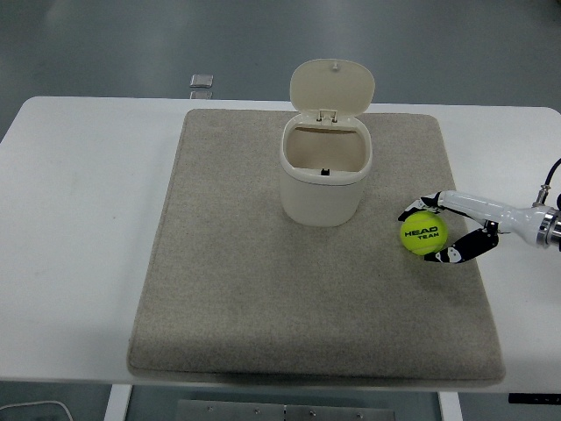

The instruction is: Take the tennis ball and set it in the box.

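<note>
A beige mat (263, 289) covers most of the white table (79, 228), its near edge lying close to the table's near edge. Toward the mat's right side, about midway between near and far, sits the yellow-green tennis ball (423, 233), resting on the mat with black lettering facing up. The right hand (449, 230) comes in from the right edge on a white forearm and closes around the ball: one black-tipped finger (456, 253) curls against its near right side, and another wraps over its far side, so the ball is grasped between them while it is down on the mat. Just left of the ball and a little farther back stands the cream box (325, 174), a rounded bin that is upright and apart from the ball. Its hinged lid (332, 86) is tipped up at the far side, leaving the opening uncovered. Beyond the table's far edge, left of the box, a small grey square object (202, 82) lies on the floor.
</note>
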### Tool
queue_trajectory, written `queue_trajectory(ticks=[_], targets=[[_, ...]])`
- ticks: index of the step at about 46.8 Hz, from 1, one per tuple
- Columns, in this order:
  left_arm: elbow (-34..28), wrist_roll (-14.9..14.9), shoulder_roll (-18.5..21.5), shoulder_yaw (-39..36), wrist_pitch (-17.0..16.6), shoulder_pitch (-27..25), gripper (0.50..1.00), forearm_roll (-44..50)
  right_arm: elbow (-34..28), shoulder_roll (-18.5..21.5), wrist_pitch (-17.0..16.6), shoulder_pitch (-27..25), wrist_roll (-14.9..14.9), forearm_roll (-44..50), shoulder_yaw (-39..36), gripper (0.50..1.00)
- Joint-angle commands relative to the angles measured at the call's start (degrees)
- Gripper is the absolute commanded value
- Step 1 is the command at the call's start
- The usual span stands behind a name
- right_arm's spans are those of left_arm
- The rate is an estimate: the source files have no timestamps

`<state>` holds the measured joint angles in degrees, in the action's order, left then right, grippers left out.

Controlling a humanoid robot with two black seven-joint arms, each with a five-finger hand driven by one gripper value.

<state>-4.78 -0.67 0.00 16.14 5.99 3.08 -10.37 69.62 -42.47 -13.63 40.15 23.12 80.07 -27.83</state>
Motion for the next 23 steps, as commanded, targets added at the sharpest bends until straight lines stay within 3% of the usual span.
queue_trajectory(ticks=[1,11,17,23], targets=[[-0.1,0.0,0.0,0.0,0.0,0.0,0.992,0.0,0.0,-0.1,0.0,0.2,0.0,-0.2,0.0,0.650],[-0.1,0.1,0.0,0.0,0.0,0.0,0.992,0.0,0.1,-0.1,-0.6,1.2,0.8,-1.1,-1.0,0.500],[0.0,0.1,0.0,0.0,0.0,0.0,0.992,0.0,0.3,-0.5,-0.7,2.5,3.8,-2.3,-1.2,0.500],[-0.1,0.0,0.0,-0.1,0.1,0.0,0.992,0.0,0.3,-1.0,-1.4,5.1,4.1,-4.3,-1.2,0.500]])
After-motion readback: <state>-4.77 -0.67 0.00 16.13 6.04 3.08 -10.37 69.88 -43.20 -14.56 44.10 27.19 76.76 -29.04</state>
